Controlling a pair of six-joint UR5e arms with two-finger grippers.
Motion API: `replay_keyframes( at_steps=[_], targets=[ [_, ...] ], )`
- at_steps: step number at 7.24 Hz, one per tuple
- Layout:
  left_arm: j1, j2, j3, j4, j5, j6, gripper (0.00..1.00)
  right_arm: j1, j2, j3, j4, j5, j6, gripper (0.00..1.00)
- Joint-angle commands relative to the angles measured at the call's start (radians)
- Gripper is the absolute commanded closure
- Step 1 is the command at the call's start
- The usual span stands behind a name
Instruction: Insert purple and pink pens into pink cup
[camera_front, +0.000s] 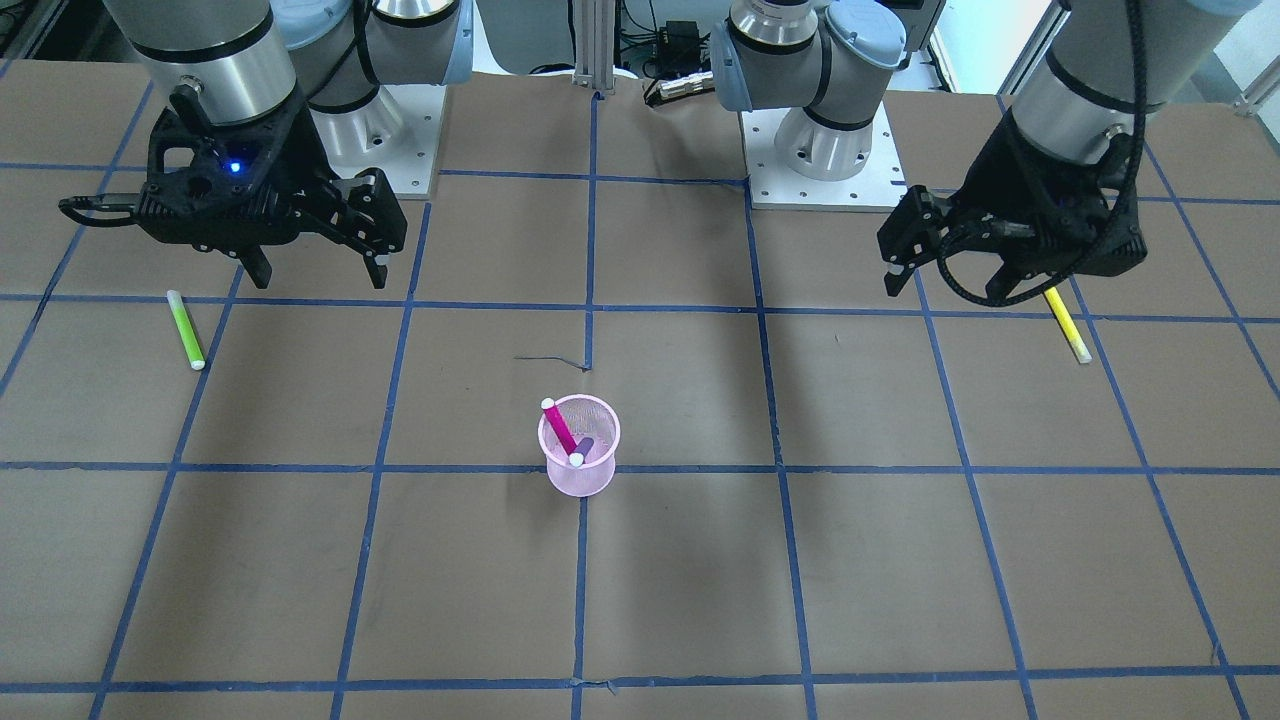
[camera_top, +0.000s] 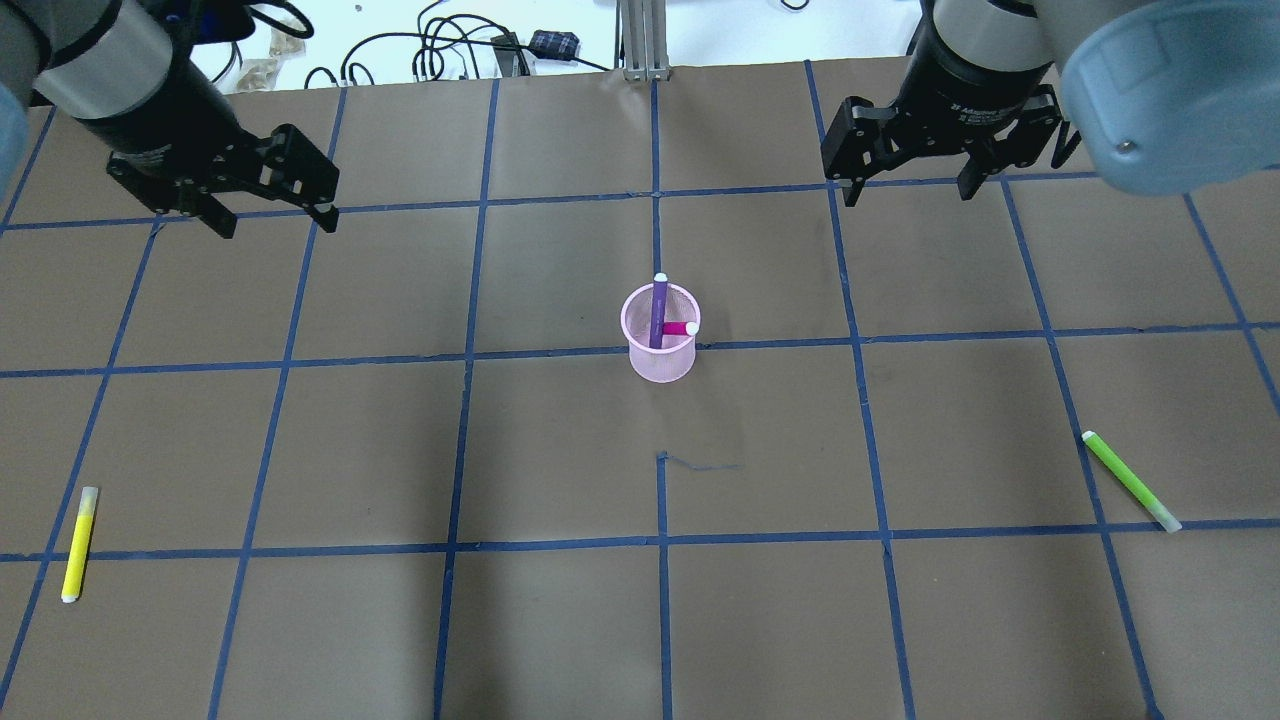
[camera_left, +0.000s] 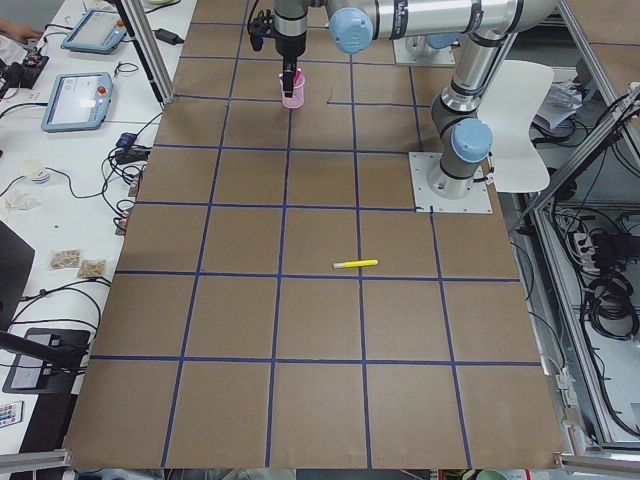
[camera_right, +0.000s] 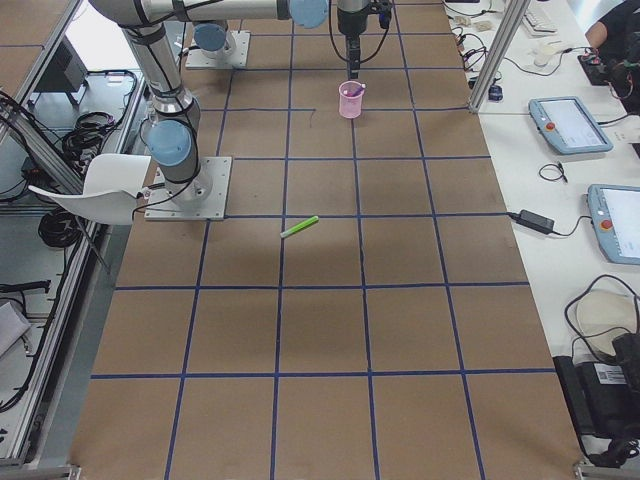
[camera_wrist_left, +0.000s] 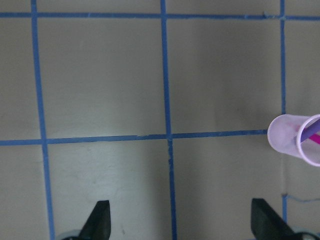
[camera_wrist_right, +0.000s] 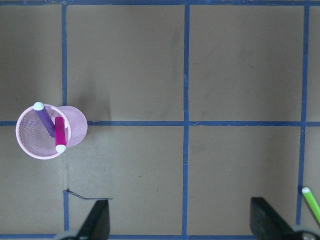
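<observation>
The pink mesh cup (camera_front: 580, 478) stands upright near the table's middle; it also shows in the overhead view (camera_top: 660, 358). The pink pen (camera_front: 558, 425) and the purple pen (camera_front: 584, 447) both stand tilted inside it, white caps up. In the overhead view the purple pen (camera_top: 657, 312) leans toward the far rim and the pink pen (camera_top: 679, 328) toward the right. My left gripper (camera_top: 277, 220) is open and empty, hovering far to the cup's left. My right gripper (camera_top: 908, 195) is open and empty, hovering to the cup's far right. The right wrist view shows the cup (camera_wrist_right: 30, 145) from above.
A yellow pen (camera_top: 78, 545) lies on the table at the near left, below the left arm's side. A green pen (camera_top: 1130, 480) lies at the near right. The table is brown with a blue tape grid. Arm bases (camera_front: 820, 150) stand at the robot's edge.
</observation>
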Motion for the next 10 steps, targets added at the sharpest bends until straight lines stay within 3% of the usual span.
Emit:
replay_keyframes(
  at_steps=[1, 2, 3, 4, 10],
  targets=[
    [-0.094, 0.035, 0.008, -0.036, 0.034, -0.155, 0.00, 0.000, -0.001, 0.000, 0.000, 0.000, 0.000, 0.00],
    [-0.178, 0.034, 0.008, -0.021, 0.098, -0.186, 0.00, 0.000, -0.001, 0.000, 0.001, 0.000, 0.000, 0.00],
    [-0.193, 0.026, 0.010, 0.080, 0.089, -0.184, 0.00, 0.000, 0.000, 0.000, 0.001, 0.000, 0.000, 0.00],
    [-0.193, 0.012, 0.020, 0.093, 0.065, -0.189, 0.00, 0.000, -0.001, 0.000, 0.001, 0.000, 0.000, 0.00],
    [-0.115, 0.012, 0.066, -0.059, 0.052, -0.068, 0.00, 0.000, -0.001, 0.000, 0.001, 0.000, 0.000, 0.00]
  ],
)
